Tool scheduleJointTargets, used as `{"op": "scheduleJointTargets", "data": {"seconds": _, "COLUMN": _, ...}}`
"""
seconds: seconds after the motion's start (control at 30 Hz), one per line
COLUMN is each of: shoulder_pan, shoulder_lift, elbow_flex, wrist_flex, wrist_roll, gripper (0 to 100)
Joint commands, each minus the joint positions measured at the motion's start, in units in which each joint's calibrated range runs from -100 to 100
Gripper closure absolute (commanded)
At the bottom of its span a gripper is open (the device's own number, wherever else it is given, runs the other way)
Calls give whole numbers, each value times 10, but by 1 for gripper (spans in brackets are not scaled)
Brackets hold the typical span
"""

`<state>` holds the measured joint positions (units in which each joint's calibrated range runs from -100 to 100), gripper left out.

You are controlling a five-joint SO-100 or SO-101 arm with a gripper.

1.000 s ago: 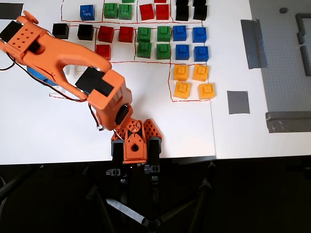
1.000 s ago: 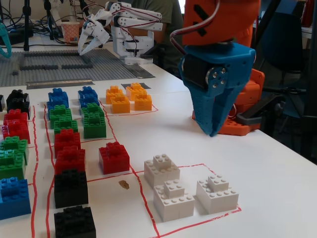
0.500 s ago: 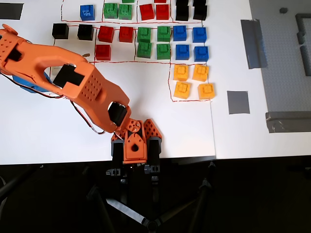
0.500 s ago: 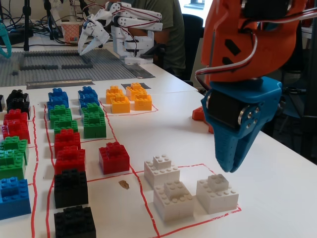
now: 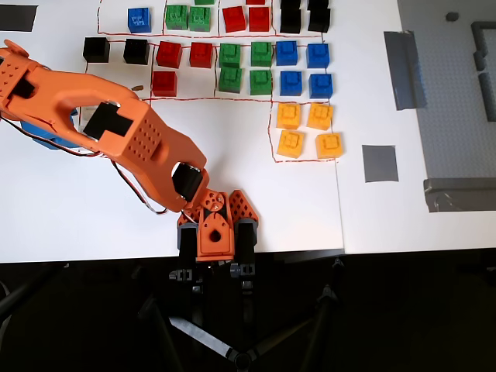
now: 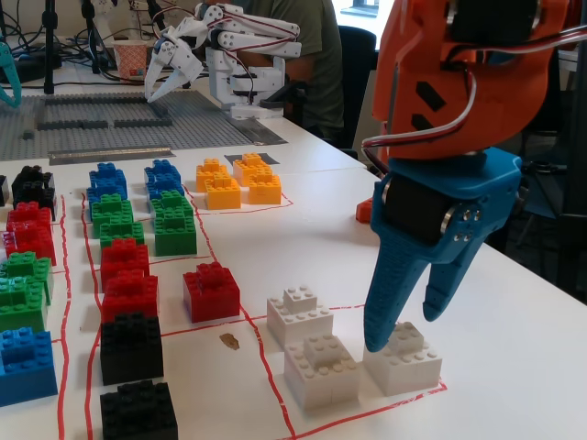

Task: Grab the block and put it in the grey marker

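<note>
Your hand (image 6: 404, 330) now part open, dropped from hover to straddle rightmost white block (image 6: 404, 357) on bench (image 6: 514, 348); grasp next, grey marker (image 5: 380, 163) far off.

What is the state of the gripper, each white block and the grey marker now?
gripper: open, fingers pointing down over the rightmost white block.
rightmost white block: upright on the table, under the open fingers, not lifted.
front white block: upright on the table, untouched.
back white block: upright on the table, untouched.
grey marker: flat on the table, nothing on it.
</note>
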<state>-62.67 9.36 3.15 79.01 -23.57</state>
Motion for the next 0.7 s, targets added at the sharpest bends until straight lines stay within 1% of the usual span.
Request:
{"op": "scheduleJointTargets", "data": {"seconds": 0.0, "shoulder_pan": 10, "shoulder_lift": -36, "elbow_flex": -50, "wrist_flex": -8, "wrist_roll": 2, "gripper": 75}}
{"op": "scheduleJointTargets", "data": {"seconds": 0.37, "shoulder_pan": 22, "shoulder_lift": -12, "elbow_flex": -26, "wrist_flex": -6, "wrist_roll": -1, "gripper": 75}}
{"op": "scheduleJointTargets", "data": {"seconds": 0.67, "shoulder_pan": 30, "shoulder_lift": 13, "elbow_flex": -11, "wrist_flex": -6, "wrist_roll": -11, "gripper": 72}}
